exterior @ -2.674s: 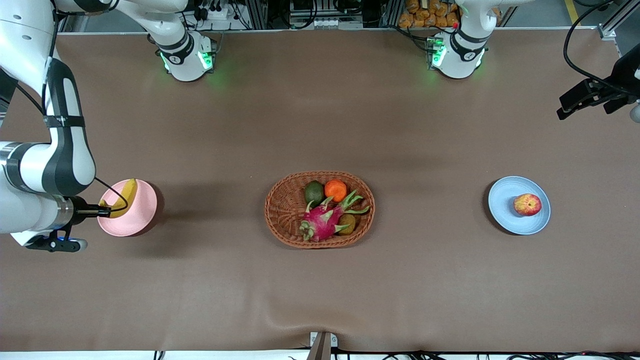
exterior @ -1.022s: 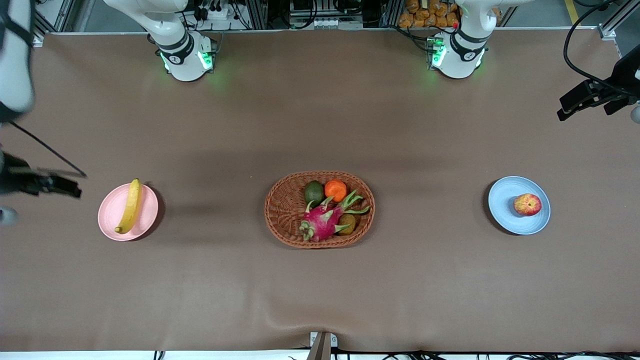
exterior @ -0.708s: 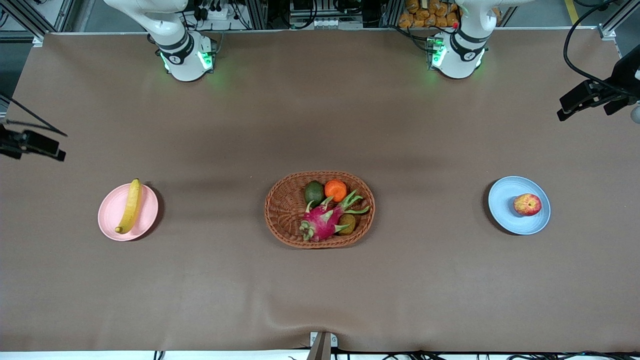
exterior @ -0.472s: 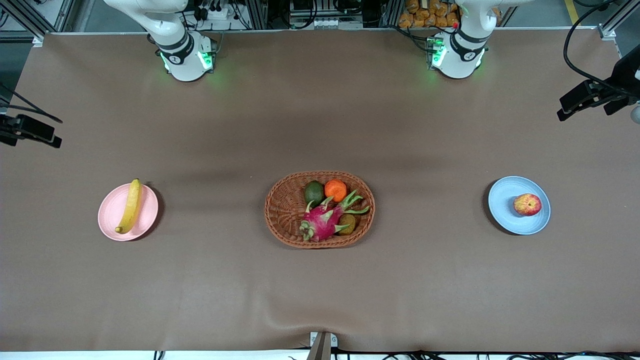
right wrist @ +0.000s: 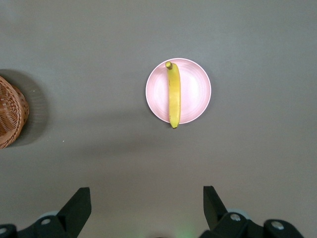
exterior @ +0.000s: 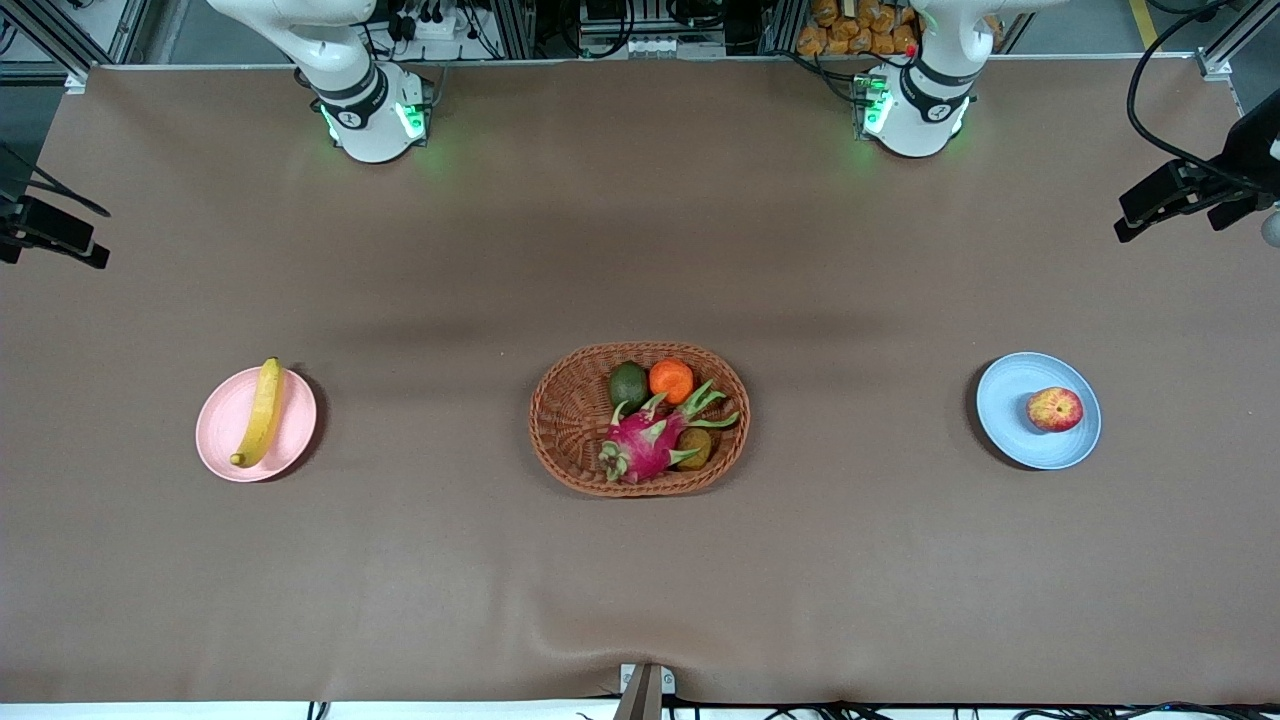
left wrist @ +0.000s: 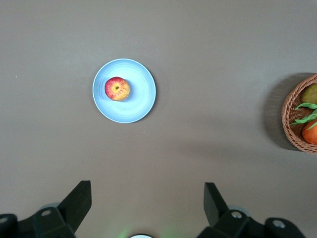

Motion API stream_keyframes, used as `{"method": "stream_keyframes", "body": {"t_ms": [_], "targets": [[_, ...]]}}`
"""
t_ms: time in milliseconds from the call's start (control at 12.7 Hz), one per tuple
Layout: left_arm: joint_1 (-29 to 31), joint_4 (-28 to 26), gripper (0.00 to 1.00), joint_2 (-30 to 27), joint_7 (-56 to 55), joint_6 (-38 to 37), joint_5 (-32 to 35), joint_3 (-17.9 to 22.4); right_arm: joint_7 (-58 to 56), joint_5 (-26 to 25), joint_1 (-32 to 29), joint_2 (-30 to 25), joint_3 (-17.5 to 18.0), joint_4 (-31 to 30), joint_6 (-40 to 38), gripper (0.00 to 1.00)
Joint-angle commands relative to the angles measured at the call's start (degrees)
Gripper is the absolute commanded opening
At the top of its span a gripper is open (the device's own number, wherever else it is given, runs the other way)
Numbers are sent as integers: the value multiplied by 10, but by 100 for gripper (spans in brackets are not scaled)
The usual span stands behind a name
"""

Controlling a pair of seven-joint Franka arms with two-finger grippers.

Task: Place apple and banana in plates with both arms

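Looking like the closing step: both fruits already lying in plates, nothing being carried. Banana (exterior: 260,411) resting across the pink plate (exterior: 290,440), near the table edge at the right arm's end, its ends reaching the rim. Apple (exterior: 1055,409) sitting in the blue plate (exterior: 1010,400), near the edge at the left arm's end, a little off the plate's middle.

Right gripper (right wrist: 143,210) hanging high over the table by its own end's edge, jaws standing wide open and holding nothing. Left gripper (left wrist: 146,208) hanging likewise high by the edge at its end, jaws wide open, empty.

Probably calling for nothing more than parking both arms, with no new grasp.

Basket (exterior: 570,420) sitting at the table's middle, between the plates and well apart from both, keeping an orange (exterior: 671,380), a dragon fruit (exterior: 645,445) and a green fruit (exterior: 628,384). Standing in nobody's way.
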Motion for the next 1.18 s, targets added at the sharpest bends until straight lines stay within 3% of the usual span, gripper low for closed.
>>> {"method": "stream_keyframes", "body": {"t_ms": [0, 1101], "targets": [[2, 4, 100, 1, 7, 2, 8, -2, -4, 12, 9, -43, -9, -65, 35, 100], [1, 5, 100, 1, 9, 2, 4, -2, -5, 12, 22, -42, -15, -55, -7, 100]]}}
